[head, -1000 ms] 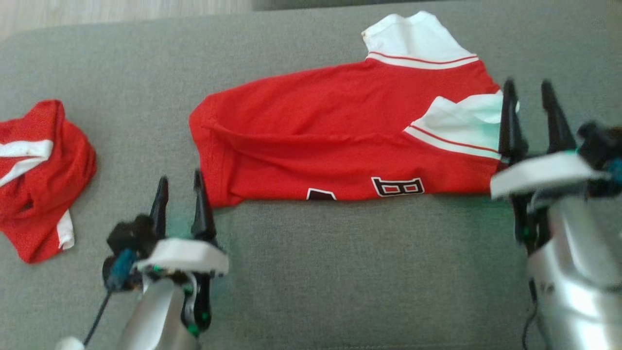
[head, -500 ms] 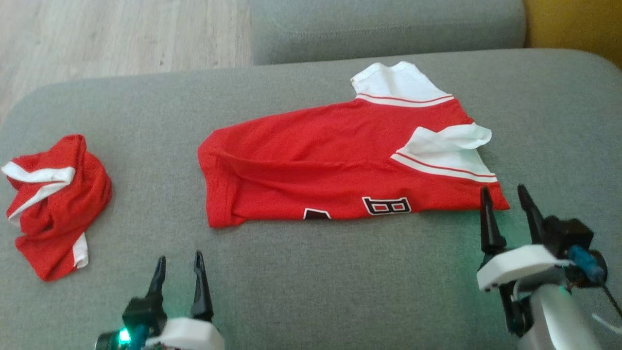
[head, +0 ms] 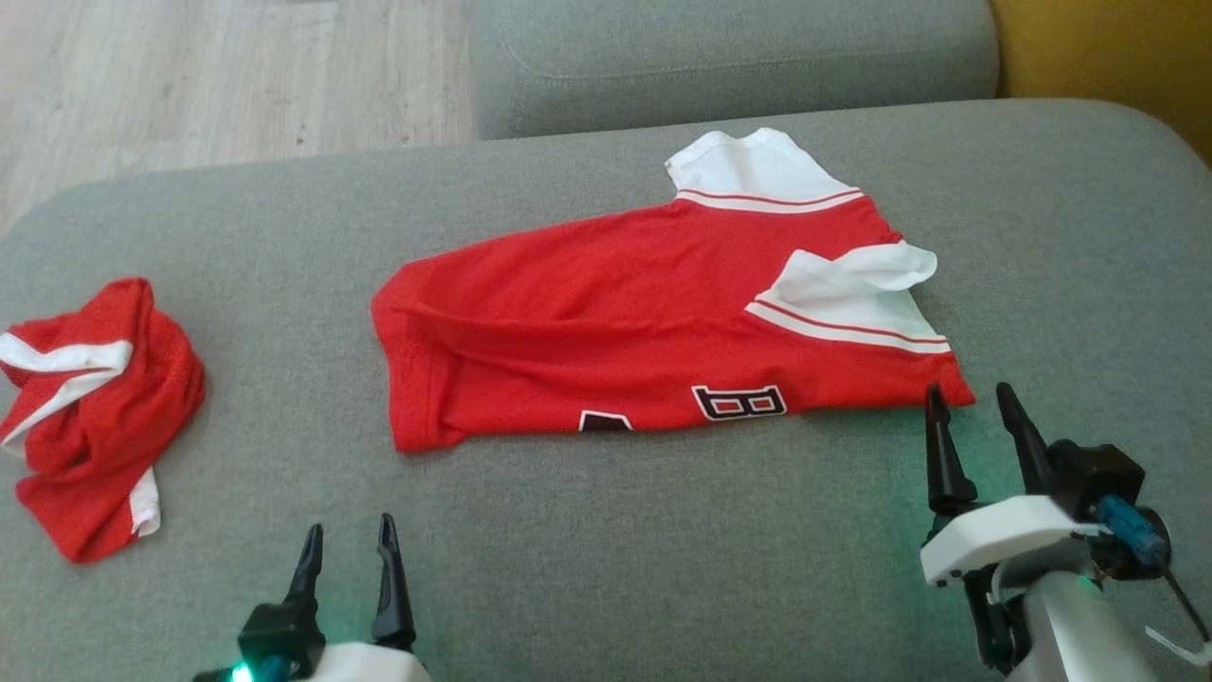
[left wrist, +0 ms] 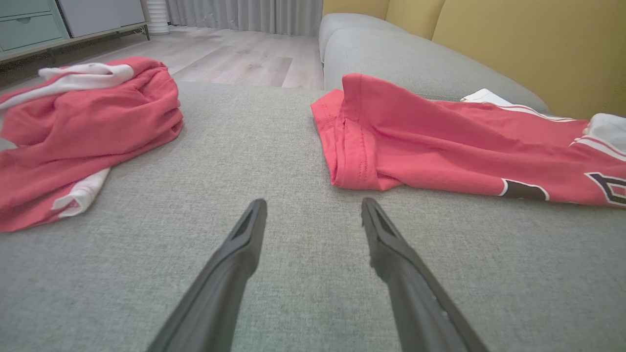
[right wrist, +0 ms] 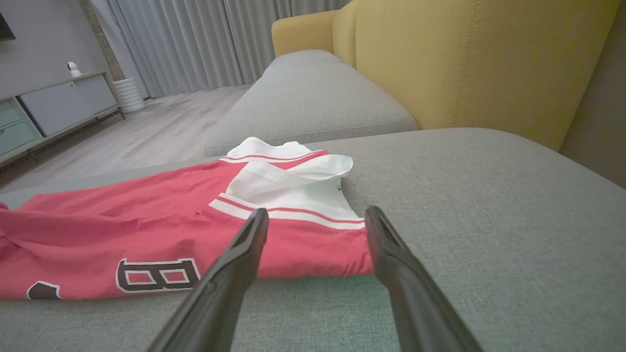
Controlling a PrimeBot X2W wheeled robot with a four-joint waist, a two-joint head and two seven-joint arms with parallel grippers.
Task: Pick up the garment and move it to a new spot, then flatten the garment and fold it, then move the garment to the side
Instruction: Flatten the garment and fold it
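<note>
Grey sofa cushion (head: 606, 530) under me carries two red garments. The folded garment (head: 615, 322) lies flat mid-cushion, and a crumpled red-and-white one (head: 95, 417) sits well apart to my left. The folded garment's long axis runs left to right, hem to my left, two white sleeves to my right. Near its front edge one black, white-edged character (head: 739, 402) reads 8 or B; the next is cut off. My left tool (head: 348, 526) and right tool (head: 969, 390) are both spread and empty, the right just beside the garment's near corner.

lettering (head: 606, 422) on jersey (head: 653, 313) partly hidden, heap (head: 90, 417) cropped
</note>
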